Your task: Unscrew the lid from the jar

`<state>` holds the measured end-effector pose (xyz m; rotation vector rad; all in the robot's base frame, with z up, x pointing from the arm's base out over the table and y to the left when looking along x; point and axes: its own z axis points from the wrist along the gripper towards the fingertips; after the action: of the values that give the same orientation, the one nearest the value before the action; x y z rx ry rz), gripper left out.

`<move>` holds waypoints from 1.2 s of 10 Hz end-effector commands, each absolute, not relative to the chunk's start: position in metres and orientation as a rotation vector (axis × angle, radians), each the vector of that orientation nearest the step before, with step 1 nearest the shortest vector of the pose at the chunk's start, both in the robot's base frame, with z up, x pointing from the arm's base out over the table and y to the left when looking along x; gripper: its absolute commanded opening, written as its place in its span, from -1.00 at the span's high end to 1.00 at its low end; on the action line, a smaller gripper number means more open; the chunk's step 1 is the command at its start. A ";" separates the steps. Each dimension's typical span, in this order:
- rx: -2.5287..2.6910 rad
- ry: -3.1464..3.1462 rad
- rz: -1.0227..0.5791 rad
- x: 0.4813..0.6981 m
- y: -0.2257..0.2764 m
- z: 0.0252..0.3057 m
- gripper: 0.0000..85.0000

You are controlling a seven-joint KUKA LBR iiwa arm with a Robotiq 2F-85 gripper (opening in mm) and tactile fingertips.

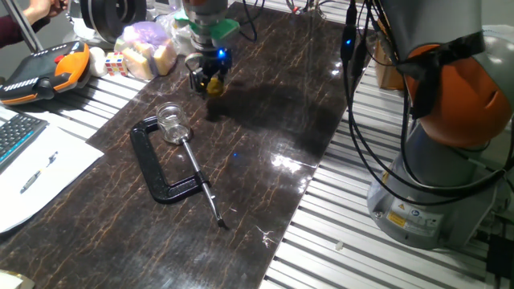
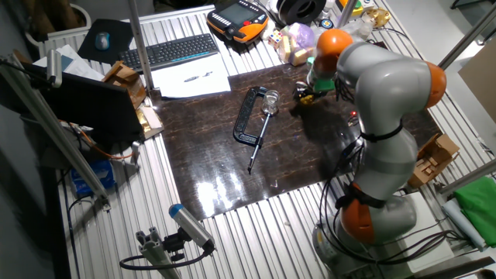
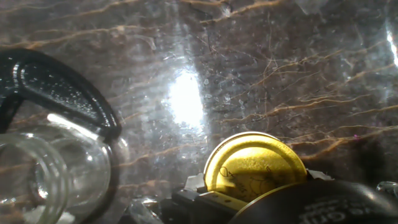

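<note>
The clear glass jar [image 1: 171, 122] stands open on the dark table, held in the black C-clamp [image 1: 158, 164]. It also shows in the other fixed view [image 2: 271, 99] and at the lower left of the hand view [image 3: 46, 171]. My gripper [image 1: 210, 83] is off to the right of the jar and above the table, shut on the gold-yellow lid [image 1: 214, 87]. The lid [image 3: 255, 167] shows in the hand view between the fingers, apart from the jar. In the other fixed view the gripper [image 2: 308, 94] is right of the jar.
The C-clamp's screw handle [image 1: 206, 191] reaches toward the table's front. A teach pendant [image 1: 42, 71], bagged items [image 1: 147, 46] and a Rubik's cube sit at the back left. A keyboard [image 1: 14, 136] and paper [image 1: 36, 172] lie at the left. The robot base [image 1: 438, 152] stands at the right.
</note>
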<state>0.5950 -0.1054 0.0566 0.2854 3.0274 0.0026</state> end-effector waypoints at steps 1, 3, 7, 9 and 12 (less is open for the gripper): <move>0.290 3.023 0.013 0.596 -0.105 0.049 0.98; 0.285 3.013 0.022 0.596 -0.104 0.037 0.98; 0.294 3.006 0.044 0.598 -0.101 0.028 0.85; 0.298 2.996 0.041 0.598 -0.101 0.027 0.45; 0.312 2.978 0.038 0.598 -0.101 0.028 -0.73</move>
<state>0.5983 -0.1011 0.0276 0.3133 2.9758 0.0350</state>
